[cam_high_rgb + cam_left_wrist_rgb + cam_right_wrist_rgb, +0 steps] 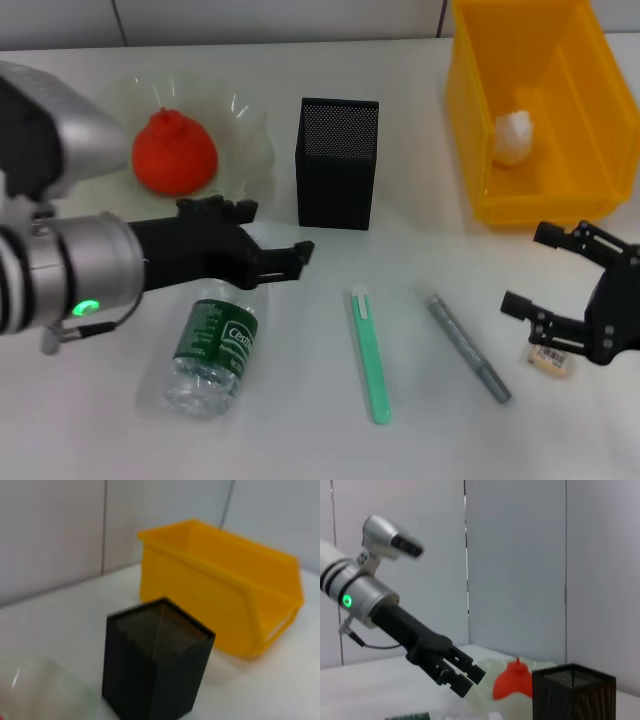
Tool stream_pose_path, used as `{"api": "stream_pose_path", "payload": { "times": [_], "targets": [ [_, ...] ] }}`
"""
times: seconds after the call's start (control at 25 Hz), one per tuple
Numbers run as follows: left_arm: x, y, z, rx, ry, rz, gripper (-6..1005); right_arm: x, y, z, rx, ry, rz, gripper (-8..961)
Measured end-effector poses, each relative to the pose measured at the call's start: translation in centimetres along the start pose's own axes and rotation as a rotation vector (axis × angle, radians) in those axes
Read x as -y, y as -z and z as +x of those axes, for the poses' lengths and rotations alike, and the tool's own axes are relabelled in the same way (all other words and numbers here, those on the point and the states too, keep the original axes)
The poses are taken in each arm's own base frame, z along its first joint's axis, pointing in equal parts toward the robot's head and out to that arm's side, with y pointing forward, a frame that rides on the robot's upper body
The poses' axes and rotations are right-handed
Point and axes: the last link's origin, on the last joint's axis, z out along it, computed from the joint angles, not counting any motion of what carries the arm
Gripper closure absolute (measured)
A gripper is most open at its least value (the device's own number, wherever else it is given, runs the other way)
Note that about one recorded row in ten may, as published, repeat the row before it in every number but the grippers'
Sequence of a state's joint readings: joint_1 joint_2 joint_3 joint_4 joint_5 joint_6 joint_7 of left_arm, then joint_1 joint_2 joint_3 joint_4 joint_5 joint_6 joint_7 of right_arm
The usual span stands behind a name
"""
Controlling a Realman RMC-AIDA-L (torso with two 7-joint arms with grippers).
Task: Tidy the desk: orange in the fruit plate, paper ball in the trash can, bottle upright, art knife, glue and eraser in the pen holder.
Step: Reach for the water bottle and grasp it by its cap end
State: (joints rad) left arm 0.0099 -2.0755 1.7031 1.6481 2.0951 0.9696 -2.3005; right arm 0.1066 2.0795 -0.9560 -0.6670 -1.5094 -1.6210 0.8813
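Bright, even light from above makes soft shadows, and the yellow trash can [220, 587] looks a little blurry.

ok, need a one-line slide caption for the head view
Left gripper over the lying bottle, open right gripper above the eraser; orange on plate, paper ball in bin.

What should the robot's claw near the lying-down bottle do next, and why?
Probably lower the left claw onto the clear plastic water bottle with the green label. That bottle lies on its side on the white desk, right under the claw, and it is meant to stand upright. The right claw is open above the small beige eraser.
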Motion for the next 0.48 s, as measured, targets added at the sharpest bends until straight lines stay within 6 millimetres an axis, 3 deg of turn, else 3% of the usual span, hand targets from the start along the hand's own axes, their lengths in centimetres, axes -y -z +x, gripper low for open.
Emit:
{"api": "stream_pose_path", "payload": {
  "times": [0.16,0.28,0.48],
  "targets": [
    [-1.0,-1.5,0.4,0.061,0.052,0.078,164,-0.2,-0.1,0.6,-0.01,-0.002,0.007,101],
    [-0.1,-2.4,0.2,0.099,0.093,0.189,165,-0.2,-0.3,1.1,-0.021,0.009,0.016,101],
    [0.2,-2.9,0.0,0.115,0.101,0.198,165,-0.2,-0.4,1.2,-0.027,0.012,0.018,101]
  ]
}}
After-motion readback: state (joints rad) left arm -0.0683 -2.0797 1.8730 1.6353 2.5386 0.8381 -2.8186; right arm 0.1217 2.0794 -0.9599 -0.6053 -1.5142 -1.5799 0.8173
